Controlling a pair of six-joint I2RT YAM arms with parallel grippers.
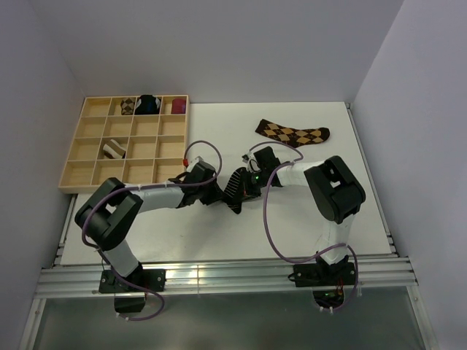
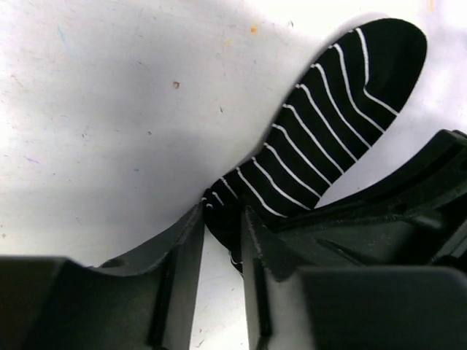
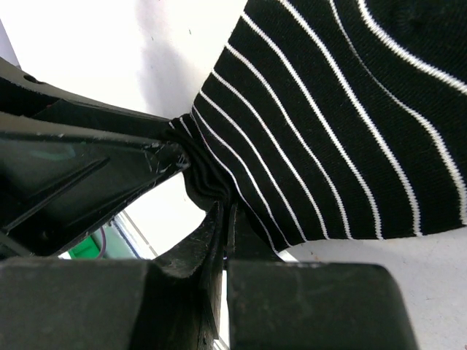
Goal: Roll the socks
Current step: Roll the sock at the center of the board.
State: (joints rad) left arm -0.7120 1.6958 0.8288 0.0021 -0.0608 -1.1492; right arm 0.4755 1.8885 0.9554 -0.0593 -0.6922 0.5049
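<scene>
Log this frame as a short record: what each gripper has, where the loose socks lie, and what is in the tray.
left gripper: closed on one end of the black striped sock
right gripper: shut, pinching bunched fabric of the same sock
held sock: spread out between the two grippers, mid table, not yet rolled
argyle sock: flat on the table, far right, no gripper on it
wooden tray: far left; four compartments hold sock bundles
</scene>
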